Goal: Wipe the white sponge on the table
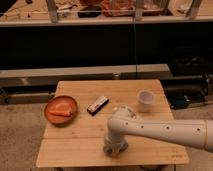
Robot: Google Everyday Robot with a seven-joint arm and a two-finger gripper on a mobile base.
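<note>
The light wooden table [70,148] fills the middle of the camera view. My white arm reaches in from the right, and the gripper [114,149] points down at the table top near the front edge, about midway across. A small whitish bit, which seems to be the white sponge [119,108], shows just above the arm's elbow, mostly hidden by it. The gripper is in front of it and apart from it. Whether the gripper holds anything does not show.
A round white cup [145,100] stands at the right of the table. A dark bar with a pale label [97,105] lies in the middle. An orange plate [61,111] with orange food sits at the left. Dark shelving runs behind the table.
</note>
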